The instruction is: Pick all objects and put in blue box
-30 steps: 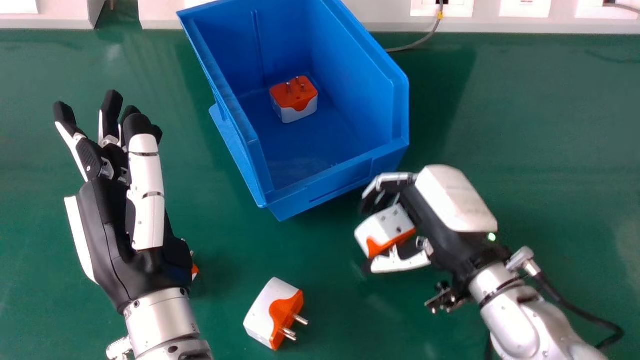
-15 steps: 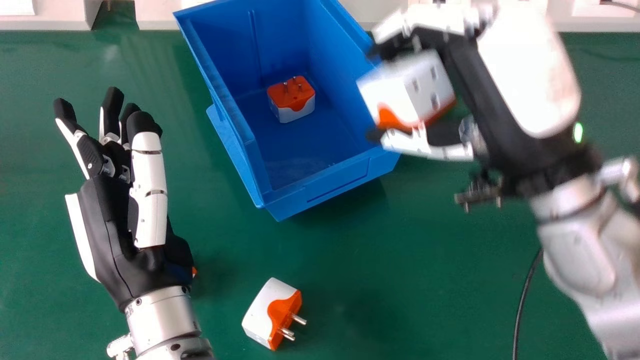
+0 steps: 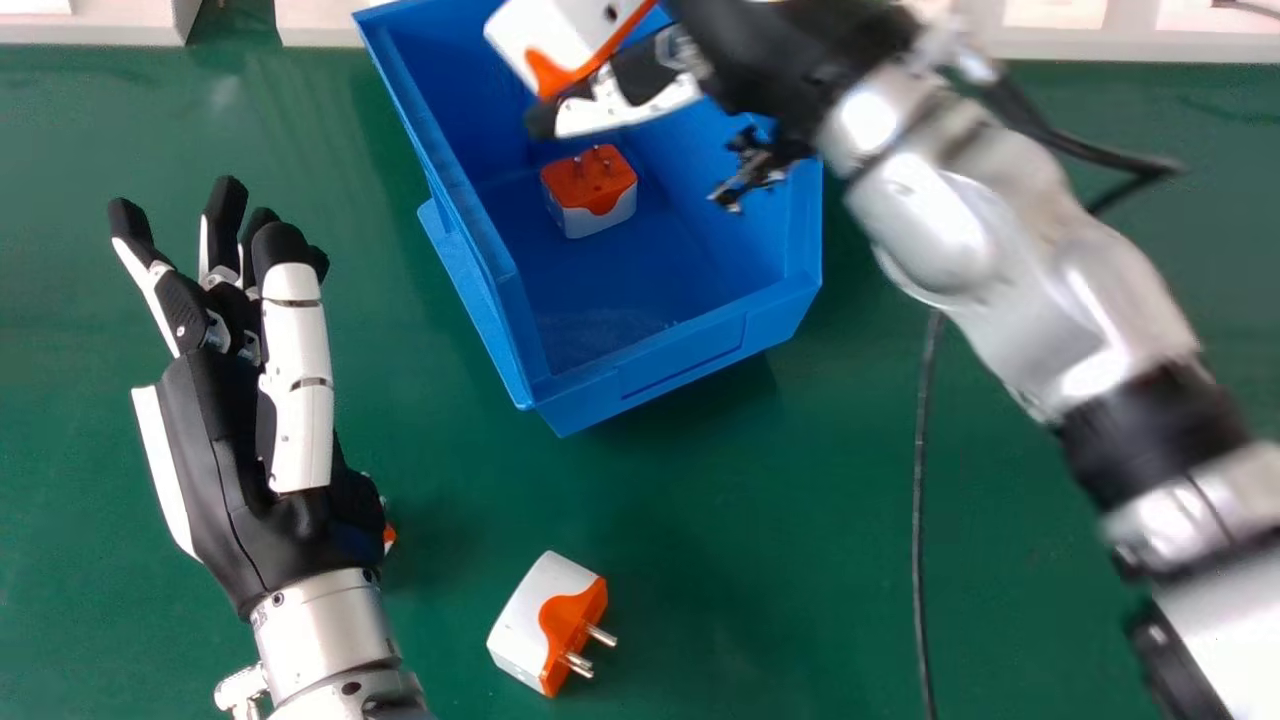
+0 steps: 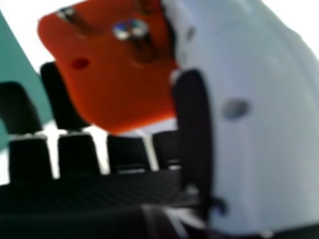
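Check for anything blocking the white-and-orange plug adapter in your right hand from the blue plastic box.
Nothing visible blocks it: the held adapter, in the right hand, shows against the open box's far end. Another adapter sits on the box floor, with bare floor nearer the front.

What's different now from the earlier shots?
The right hand has moved forward and left, from beside the blue box's near end to above the box, carrying its adapter along. Nothing was newly grasped or released. The left hand, the adapter in the box and the adapter lying on the table stayed put.
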Robot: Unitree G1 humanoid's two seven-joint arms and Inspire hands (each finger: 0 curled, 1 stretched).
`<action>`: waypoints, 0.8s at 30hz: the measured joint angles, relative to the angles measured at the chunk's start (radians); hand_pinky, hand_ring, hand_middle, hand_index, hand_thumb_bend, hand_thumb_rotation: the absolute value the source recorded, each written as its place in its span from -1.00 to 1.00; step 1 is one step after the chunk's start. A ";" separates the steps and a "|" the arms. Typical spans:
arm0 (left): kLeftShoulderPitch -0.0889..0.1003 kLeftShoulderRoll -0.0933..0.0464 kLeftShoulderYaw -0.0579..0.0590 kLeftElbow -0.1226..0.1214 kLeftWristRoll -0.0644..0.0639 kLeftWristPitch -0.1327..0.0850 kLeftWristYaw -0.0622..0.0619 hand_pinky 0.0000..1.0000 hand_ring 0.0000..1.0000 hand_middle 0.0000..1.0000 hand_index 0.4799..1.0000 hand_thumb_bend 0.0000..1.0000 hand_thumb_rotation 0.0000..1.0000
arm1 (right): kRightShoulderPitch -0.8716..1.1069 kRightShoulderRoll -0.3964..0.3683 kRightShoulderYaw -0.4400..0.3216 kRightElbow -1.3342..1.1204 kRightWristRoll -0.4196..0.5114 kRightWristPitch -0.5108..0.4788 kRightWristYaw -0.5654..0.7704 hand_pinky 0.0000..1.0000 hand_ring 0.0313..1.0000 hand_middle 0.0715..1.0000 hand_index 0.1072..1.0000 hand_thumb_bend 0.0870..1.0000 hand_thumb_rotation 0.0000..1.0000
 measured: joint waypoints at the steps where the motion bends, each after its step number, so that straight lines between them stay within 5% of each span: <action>1: -0.002 0.000 0.003 0.001 0.000 0.000 0.003 0.75 0.86 0.88 0.69 -0.14 0.02 | -0.031 0.023 0.016 0.084 -0.008 0.008 -0.002 -0.35 -0.19 -0.06 -0.12 -0.10 -1.00; 5: -0.006 -0.001 0.008 0.006 0.007 -0.001 0.019 0.71 0.84 0.86 0.66 -0.14 0.04 | -0.168 0.093 0.106 0.443 -0.062 0.044 -0.049 -0.36 -0.22 -0.10 -0.02 -0.11 -1.00; 10: -0.009 -0.001 0.010 0.008 0.008 -0.002 0.021 0.71 0.84 0.86 0.66 -0.19 0.02 | -0.205 0.132 0.161 0.637 -0.085 0.109 -0.060 -0.39 -0.18 -0.06 -0.02 -0.12 -1.00; 16: -0.014 -0.001 0.008 0.015 0.008 -0.006 0.011 0.73 0.86 0.87 0.70 -0.21 0.04 | -0.226 0.140 0.243 0.708 -0.129 0.193 0.004 -0.38 -0.16 -0.05 -0.05 -0.11 -1.00; 24: -0.014 -0.001 0.010 0.016 0.011 -0.006 0.018 0.71 0.85 0.87 0.67 -0.21 0.04 | -0.252 0.181 0.324 0.733 -0.161 0.250 0.111 -0.38 -0.16 0.03 -0.09 -0.11 -1.00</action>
